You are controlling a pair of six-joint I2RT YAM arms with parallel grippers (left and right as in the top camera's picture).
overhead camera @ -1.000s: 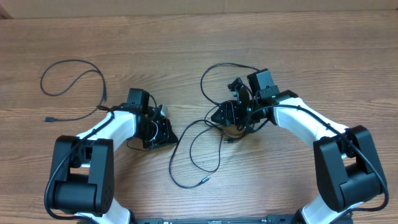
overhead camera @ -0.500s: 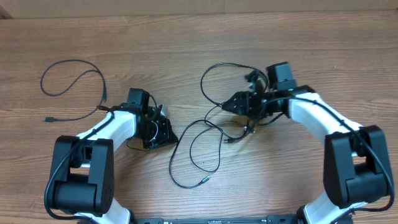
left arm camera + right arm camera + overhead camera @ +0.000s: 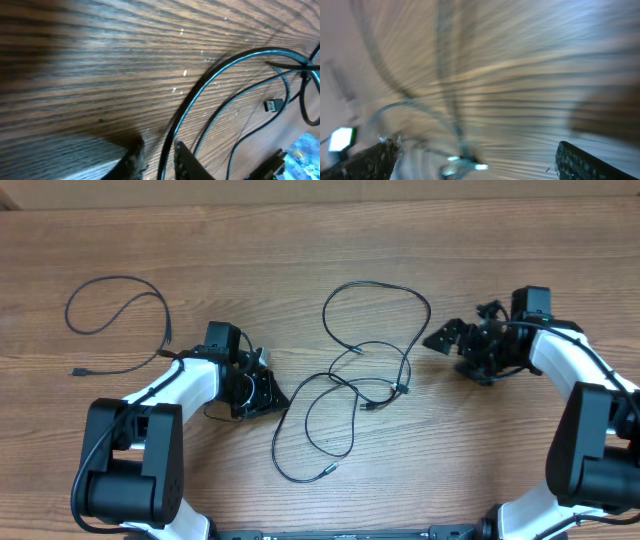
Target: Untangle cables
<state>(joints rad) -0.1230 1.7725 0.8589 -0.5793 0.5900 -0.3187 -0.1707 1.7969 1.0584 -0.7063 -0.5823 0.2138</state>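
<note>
The work surface is a brown wooden table (image 3: 320,250) with grain running left to right. A paler tan strip (image 3: 300,190) borders its far edge. Lighting is even; shadows are soft.

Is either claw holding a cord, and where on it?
Right claw: open, nothing held. Left claw: a black cable runs between its fingers, mid-length, but whether it is pinched cannot be told.

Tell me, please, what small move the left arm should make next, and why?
Probably pinch and draw leftward: a cable strand runs between the left gripper fingertips and leads into the tangle, while the right gripper stands open, apart from it, holding nothing.
</note>
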